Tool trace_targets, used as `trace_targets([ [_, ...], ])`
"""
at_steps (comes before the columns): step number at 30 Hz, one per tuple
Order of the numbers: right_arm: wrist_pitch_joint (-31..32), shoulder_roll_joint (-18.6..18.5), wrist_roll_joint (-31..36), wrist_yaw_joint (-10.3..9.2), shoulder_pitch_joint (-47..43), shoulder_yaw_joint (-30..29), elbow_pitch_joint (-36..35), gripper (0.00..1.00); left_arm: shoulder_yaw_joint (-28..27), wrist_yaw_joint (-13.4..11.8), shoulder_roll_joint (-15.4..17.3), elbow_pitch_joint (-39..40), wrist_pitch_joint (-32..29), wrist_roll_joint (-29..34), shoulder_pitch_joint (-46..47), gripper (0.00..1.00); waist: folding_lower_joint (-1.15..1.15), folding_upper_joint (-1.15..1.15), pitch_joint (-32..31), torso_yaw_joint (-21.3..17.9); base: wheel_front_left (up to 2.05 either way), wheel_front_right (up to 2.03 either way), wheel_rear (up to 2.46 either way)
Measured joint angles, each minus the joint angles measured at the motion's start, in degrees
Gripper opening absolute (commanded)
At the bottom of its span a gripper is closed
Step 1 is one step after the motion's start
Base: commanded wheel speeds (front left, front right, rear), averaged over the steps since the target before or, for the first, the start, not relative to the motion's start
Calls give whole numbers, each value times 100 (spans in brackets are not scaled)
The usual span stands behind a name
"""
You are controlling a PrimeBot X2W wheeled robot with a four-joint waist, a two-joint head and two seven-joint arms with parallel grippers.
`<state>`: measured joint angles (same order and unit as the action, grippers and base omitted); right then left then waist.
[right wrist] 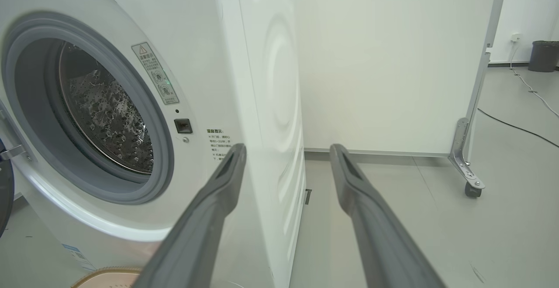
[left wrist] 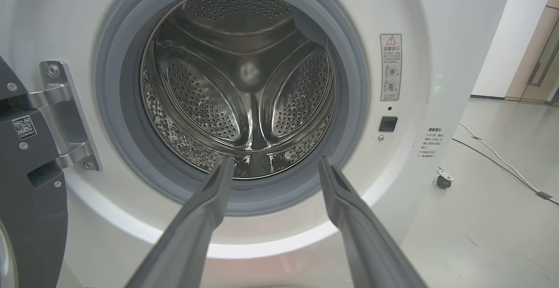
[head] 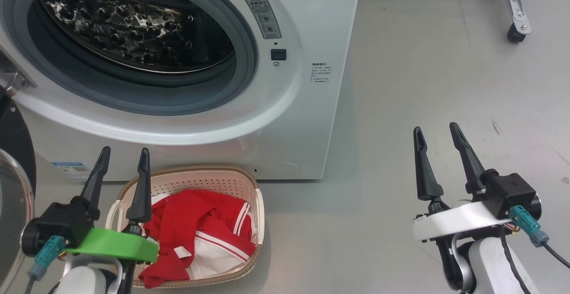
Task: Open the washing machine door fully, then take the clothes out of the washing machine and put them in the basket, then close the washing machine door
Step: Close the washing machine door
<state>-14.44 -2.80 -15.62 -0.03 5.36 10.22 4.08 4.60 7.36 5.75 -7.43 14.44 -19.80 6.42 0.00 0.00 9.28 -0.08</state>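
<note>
Head view first: washing machine and washing machine door?
Swung wide at the left edge, black rim and part of the glass bowl in frame. Grey rubber ring and steel drum exposed.

And through the left wrist view?
Straight into the drum: perforated steel, shiny ribs, door hinge at the left.

Clothes?
Lying in the basket, red with white parts and striped trim, one red fold draped over the near rim.

Basket where?
On the floor, just in front of the machine, below the opening.

Left claw?
Spread, pinching nothing, hovering over the basket's left end, fingers pointing toward the machine.

Right claw?
Spread as well, empty, well to the right of basket and machine, above the grey floor. From the right wrist view, fingers either side of the machine's front right edge.

Beyond the machine?
White wheeled panel, standing on the floor to its right.
</note>
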Motion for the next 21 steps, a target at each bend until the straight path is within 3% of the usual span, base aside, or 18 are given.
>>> trace_targets([
  [21,0,1,0,54,-5,69,35,100,64,0,1,18,0,-20,-68,100,0,0,-34,-22,-21,21,0],
])
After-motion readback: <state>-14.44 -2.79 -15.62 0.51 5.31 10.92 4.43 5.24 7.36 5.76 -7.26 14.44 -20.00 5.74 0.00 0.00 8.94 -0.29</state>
